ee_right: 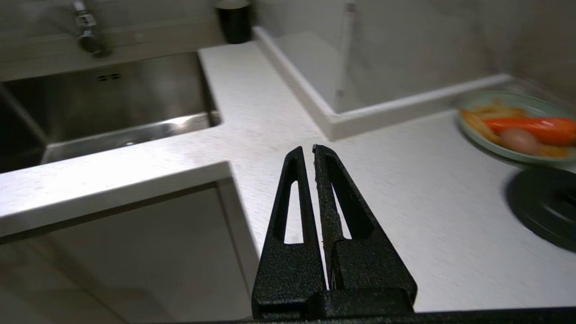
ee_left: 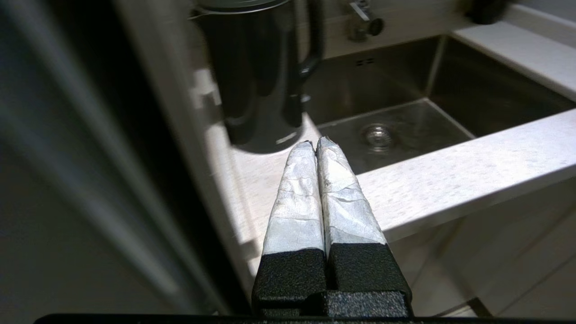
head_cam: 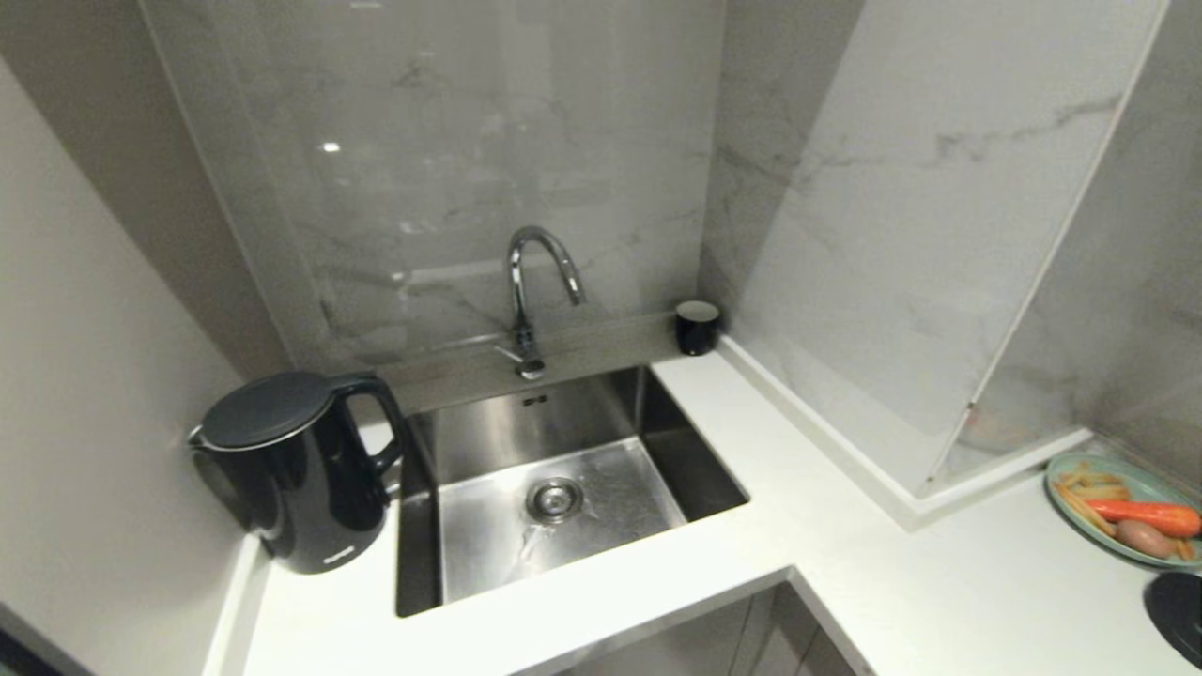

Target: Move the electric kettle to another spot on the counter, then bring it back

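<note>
- the left gripper [ee_left: 315,143] has its taped fingers pressed together tip to tip, with nothing between them; it hangs short of the counter's front edge, pointing toward the electric kettle [ee_left: 258,76] but well apart from it.
- the right gripper [ee_right: 312,147] has its bare black fingers closed too, or all but, and empty, poised over the open stretch of counter [ee_right: 405,198] to the right of the sink; neither arm shows in the head view.
- outward from the left fingers: the kettle [head_cam: 300,469] stands upright on the narrow strip of counter [head_cam: 845,526] at the left of the sink [head_cam: 554,479], close to the side wall, lid on, loop handle turned toward the basin.
- behind the sink are the tap [head_cam: 535,282] and a small black cup [head_cam: 697,327] in the corner.
- far right: a plate [head_cam: 1122,507] with a carrot and other food, and just beside it a flat black disc [head_cam: 1178,615], likely the kettle's base.
- progress, as i judge it: nothing begun. the kettle is untouched, no grip taken; the lift, the move to another spot and the return all remain.
- writing: small white lettering low on the kettle's body, too small to read with certainty; no other labels legible.
</note>
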